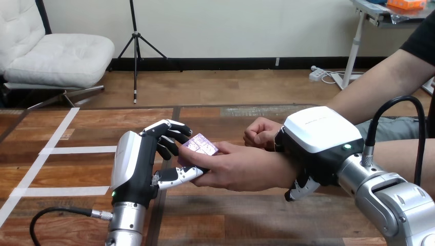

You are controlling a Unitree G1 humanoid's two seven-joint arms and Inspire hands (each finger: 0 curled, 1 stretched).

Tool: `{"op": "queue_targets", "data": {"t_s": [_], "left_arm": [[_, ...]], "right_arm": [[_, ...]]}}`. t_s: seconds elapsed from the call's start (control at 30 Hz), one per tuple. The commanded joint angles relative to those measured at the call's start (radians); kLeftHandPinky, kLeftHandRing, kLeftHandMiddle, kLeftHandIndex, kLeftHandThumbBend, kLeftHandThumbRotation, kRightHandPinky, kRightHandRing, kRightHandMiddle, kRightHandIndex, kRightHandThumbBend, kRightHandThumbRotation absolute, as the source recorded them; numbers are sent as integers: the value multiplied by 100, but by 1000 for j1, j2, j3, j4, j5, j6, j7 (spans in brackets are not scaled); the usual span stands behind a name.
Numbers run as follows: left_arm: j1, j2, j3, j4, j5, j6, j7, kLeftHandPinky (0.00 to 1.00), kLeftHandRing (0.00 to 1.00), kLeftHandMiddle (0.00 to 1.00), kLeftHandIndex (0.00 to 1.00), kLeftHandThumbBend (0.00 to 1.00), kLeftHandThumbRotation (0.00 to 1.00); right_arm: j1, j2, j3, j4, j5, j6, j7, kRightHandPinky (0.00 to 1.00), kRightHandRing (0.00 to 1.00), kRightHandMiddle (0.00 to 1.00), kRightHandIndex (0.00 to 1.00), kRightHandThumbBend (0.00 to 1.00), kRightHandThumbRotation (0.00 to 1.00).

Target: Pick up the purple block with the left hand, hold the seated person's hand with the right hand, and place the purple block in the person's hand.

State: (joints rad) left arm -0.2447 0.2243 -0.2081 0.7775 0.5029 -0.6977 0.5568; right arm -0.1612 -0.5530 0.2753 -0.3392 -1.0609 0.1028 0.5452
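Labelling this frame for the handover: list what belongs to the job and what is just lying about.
In the job: purple block, left hand, right hand, the person's open hand.
Lying about: white tape strips on the table, the person's closed hand behind.

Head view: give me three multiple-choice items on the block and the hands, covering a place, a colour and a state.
1. Where is the block?
A on a plate
B in the person's hand, beside the left hand
C inside a box

2. The block's colour?
A purple
B green
C red

3. The right hand is:
A open, touching nothing
B curled round the person's wrist
C holding the block

Answers: B, the person's fingers hold it; A, its top face is purple; B, its fingers curl under the wrist.
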Motion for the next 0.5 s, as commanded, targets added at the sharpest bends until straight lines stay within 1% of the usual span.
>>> {"op": "queue_targets", "data": {"t_s": [0.0, 0.03, 0.1, 0.2, 0.23, 0.27, 0.33, 0.4, 0.47], "left_arm": [[-34, -22, -15, -69, 5, -38, -13, 38, 44, 53, 56, 68, 0], [-32, -21, -16, -75, 10, -27, -14, 38, 44, 53, 56, 68, 0], [-30, -19, -17, -83, 17, -14, -15, 38, 44, 53, 56, 68, 0], [-29, -14, -22, -87, 27, -11, -15, 38, 44, 53, 57, 67, 0], [-27, -10, -24, -96, 30, 5, -29, 38, 44, 53, 58, 67, 0], [-25, -8, -25, -104, 31, 17, -40, 39, 46, 54, 60, 66, 1], [-23, -1, -30, -120, 46, 46, -54, 40, 47, 55, 61, 66, 3], [-21, 5, -33, -134, 62, 68, -59, 41, 49, 58, 64, 67, 6], [-17, 9, -36, -153, 63, 92, -84, 43, 52, 61, 66, 68, 10]], "right_arm": [[-57, 26, 10, -26, -5, -17, -30, 21, 30, 40, 57, 79, 2], [-54, 26, 8, -26, -2, -16, -31, 22, 31, 41, 58, 79, 2], [-50, 26, 6, -26, 1, -16, -31, 26, 37, 45, 60, 80, 2], [-50, 21, 7, -29, -1, -16, -19, 33, 45, 53, 63, 80, 3], [-47, 18, 7, -28, -4, -20, -24, 36, 48, 55, 64, 80, 3], [-46, 16, 7, -28, -7, -23, -29, 40, 52, 59, 66, 80, 4], [-43, 13, 7, -28, -11, -25, -32, 43, 55, 62, 67, 80, 4], [-41, 13, 6, -29, -13, -25, -29, 48, 59, 65, 69, 80, 4], [-39, 11, 6, -29, -20, -28, -33, 51, 61, 67, 69, 80, 5]]}}
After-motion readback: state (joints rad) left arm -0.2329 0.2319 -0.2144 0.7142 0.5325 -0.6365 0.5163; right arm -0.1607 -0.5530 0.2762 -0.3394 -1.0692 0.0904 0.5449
